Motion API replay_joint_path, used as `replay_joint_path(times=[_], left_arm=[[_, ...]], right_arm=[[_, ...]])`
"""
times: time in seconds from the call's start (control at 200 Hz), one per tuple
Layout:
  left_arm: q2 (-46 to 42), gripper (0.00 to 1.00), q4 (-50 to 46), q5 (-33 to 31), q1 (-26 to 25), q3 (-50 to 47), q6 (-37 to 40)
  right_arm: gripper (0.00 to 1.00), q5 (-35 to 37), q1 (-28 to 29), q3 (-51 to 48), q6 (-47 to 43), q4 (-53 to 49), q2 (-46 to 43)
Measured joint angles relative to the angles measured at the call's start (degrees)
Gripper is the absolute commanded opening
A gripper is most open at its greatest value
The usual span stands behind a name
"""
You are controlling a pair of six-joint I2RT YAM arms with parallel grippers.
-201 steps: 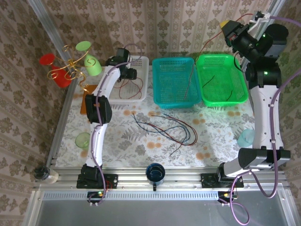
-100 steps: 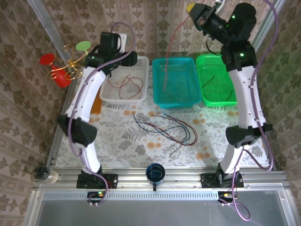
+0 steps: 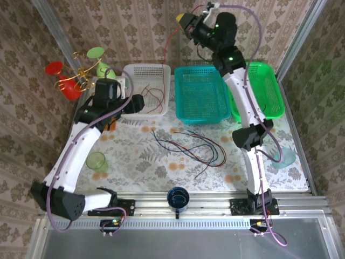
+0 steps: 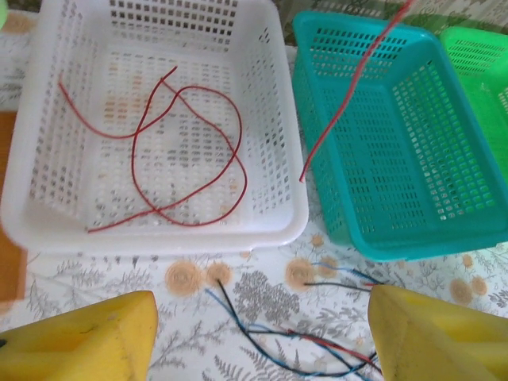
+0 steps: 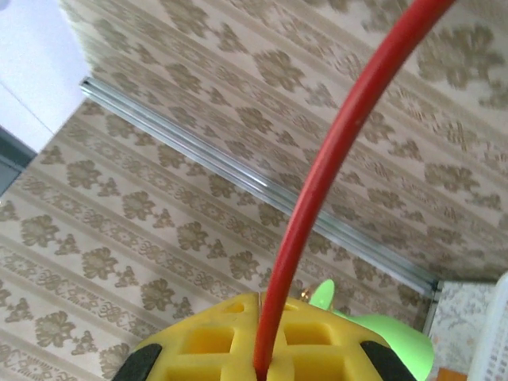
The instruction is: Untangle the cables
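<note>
Look at your red cable first. It hangs high at the top of the overhead view, a thin strand dropping from the right gripper toward the gap between the white basket and the teal basket. On the right wrist camera that strand curves down into the yellow pads and is pinched there, so the jaws are clenched on it. From the left wrist camera its tip dangles by the teal basket's left rim.

More red strands lie looped on the white basket's floor. The loose cables, black, blue and red, sprawl in long shallow curves mid-table on the floral cloth.

Your right arm stands tall, reaching up and back, with its wrist at top centre. Your left arm is folded, elbow at lower left, and its wrist is just left of the white basket. The left gripper faces the baskets with its yellow fingers spread wide, released, gripping nothing.
</note>
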Motion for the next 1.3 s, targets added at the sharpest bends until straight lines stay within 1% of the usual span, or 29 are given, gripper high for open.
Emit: replay_joint_path(times=[0.17, 0.33, 0.415, 0.565, 0.81, 1.025, 1.07, 1.085, 1.12, 1.21, 1.23, 1.25, 1.295], left_arm=[[-5.51, 0.72, -0.22, -1.36, 0.85, -3.69, -0.63], [-7.26, 0.72, -0.37, -1.79, 1.55, -5.49, -1.07], [-7.28, 0.72, -0.35, -1.90, 1.53, -6.60, -1.29], [-7.85, 0.73, -0.11, -0.81, 2.36, -9.01, -2.29], [-9.27, 0.73, 0.04, 0.50, 3.37, -9.60, -2.78], [-9.53, 0.73, 0.13, 0.96, 3.43, -10.08, -3.04], [-9.53, 0.73, 0.13, 0.96, 3.43, -10.34, -3.21], [-9.53, 0.73, 0.11, 0.96, 3.43, -10.40, -3.21], [-9.53, 0.73, 0.09, 0.98, 3.43, -10.51, -3.23], [-9.53, 0.73, 0.11, 1.16, 3.43, -10.56, -3.26], [-9.53, 0.73, 0.09, 1.16, 3.43, -10.56, -3.28], [-9.53, 0.73, 0.11, 1.18, 3.43, -10.56, -3.28], [-9.53, 0.73, 0.11, 1.22, 3.43, -10.56, -3.45]], right_arm=[[0.00, 0.00, 1.68, -0.02, 1.99, 1.73, 5.62], [0.00, 0.02, 2.60, -1.77, 1.53, 1.31, 6.82], [0.00, 0.79, 3.32, -4.70, -0.92, 0.79, 6.82], [0.00, 4.28, 6.03, -11.06, -7.78, -4.83, 8.63], [0.00, 8.00, 11.10, -12.83, -17.07, -14.08, 17.59], [0.00, 9.86, 12.70, -12.98, -21.90, -19.02, 19.45], [0.06, 9.97, 12.70, -12.98, -22.47, -18.99, 19.45], [0.10, 10.05, 12.70, -12.98, -22.71, -19.02, 19.45], [0.16, 10.19, 12.68, -12.98, -23.26, -19.21, 19.45], [0.38, 10.56, 12.59, -12.98, -23.80, -19.67, 19.45], [0.46, 10.58, 12.59, -12.98, -24.33, -19.74, 19.45], [0.52, 10.58, 12.52, -12.98, -24.52, -19.74, 19.45], [0.60, 10.64, 12.48, -12.96, -24.81, -19.80, 19.45]])
